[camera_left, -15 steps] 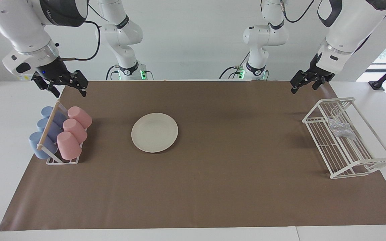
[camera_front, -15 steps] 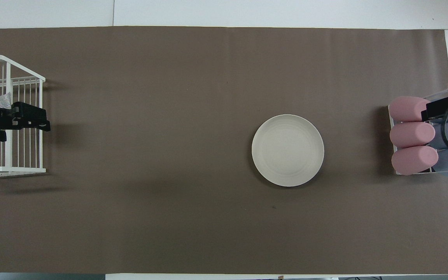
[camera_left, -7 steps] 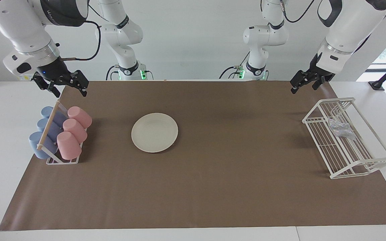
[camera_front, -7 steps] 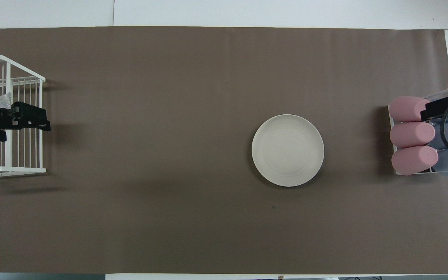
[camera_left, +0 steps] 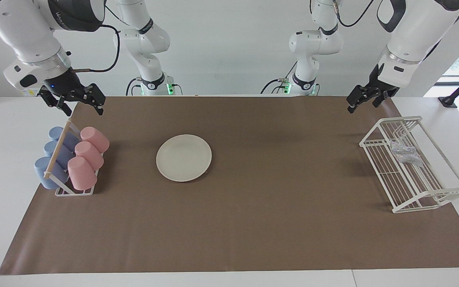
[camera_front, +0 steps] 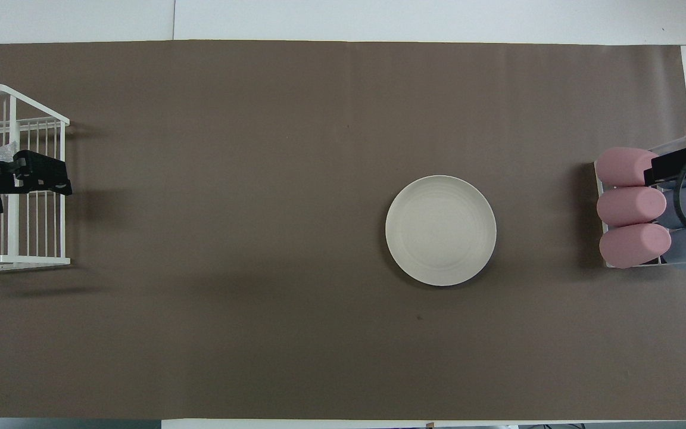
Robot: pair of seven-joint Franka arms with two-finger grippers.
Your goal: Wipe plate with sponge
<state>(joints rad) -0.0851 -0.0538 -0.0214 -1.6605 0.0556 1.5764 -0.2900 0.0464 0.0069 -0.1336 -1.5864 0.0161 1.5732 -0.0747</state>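
The cream-white plate (camera_left: pixel 184 158) lies flat on the brown mat, toward the right arm's end; it also shows in the overhead view (camera_front: pixel 440 230). The silvery, wrinkly sponge (camera_left: pixel 405 154) lies in the white wire rack (camera_left: pixel 432 199) at the left arm's end, and only a corner of it (camera_front: pixel 1 154) shows from above. My left gripper (camera_left: pixel 362 106) is open and empty, up in the air by the rack's end nearest the robots; from above it (camera_front: pixel 36 189) covers part of the rack (camera_front: pixel 33 259). My right gripper (camera_left: pixel 83 109) is open and empty, waiting in the air above the cup rack.
A rack (camera_left: pixel 74 192) with three pink cups (camera_left: pixel 82 172) and three blue cups (camera_left: pixel 46 173) turned upside down stands at the right arm's end. The brown mat (camera_left: pixel 253 223) covers most of the white table.
My left gripper has shifted a little toward the wire rack's end of the table. The right arm, plate and sponge have not moved.
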